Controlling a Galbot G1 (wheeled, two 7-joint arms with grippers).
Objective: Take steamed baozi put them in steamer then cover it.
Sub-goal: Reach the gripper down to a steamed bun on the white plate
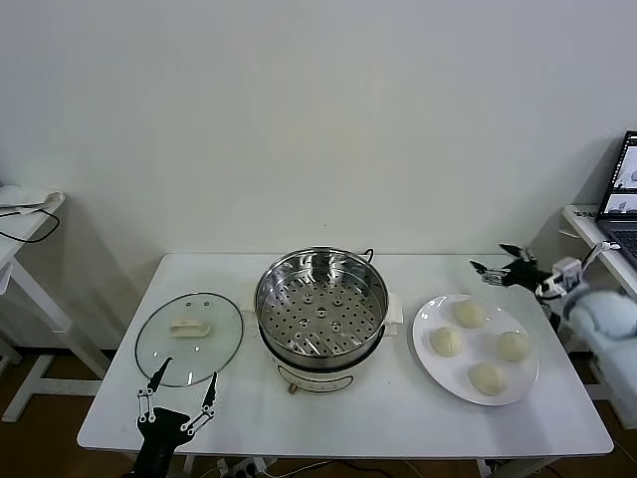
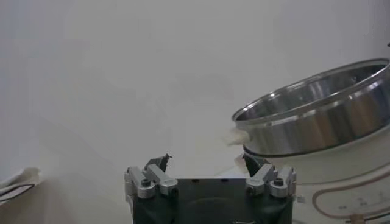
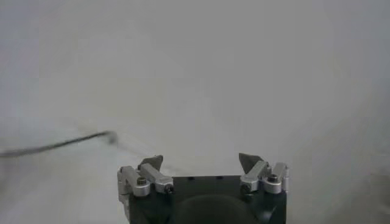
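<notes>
Head view: 4 baozi (image 1: 470, 345) on plate (image 1: 430, 358)

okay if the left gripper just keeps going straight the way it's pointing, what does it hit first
Probably the cover. The open left gripper sits at the table's near edge, fingers aimed away from the robot, over the glass lid's near rim. How high it hovers is unclear, so it might pass above the rim toward the white handle.

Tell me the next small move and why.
Probably lower the right claw onto the nearest bun. All four buns sit on the plate, the steamer holds nothing, and the lid lies aside on the table. The right claw is open above the plate's far edge; the left claw is open near the lid.
</notes>
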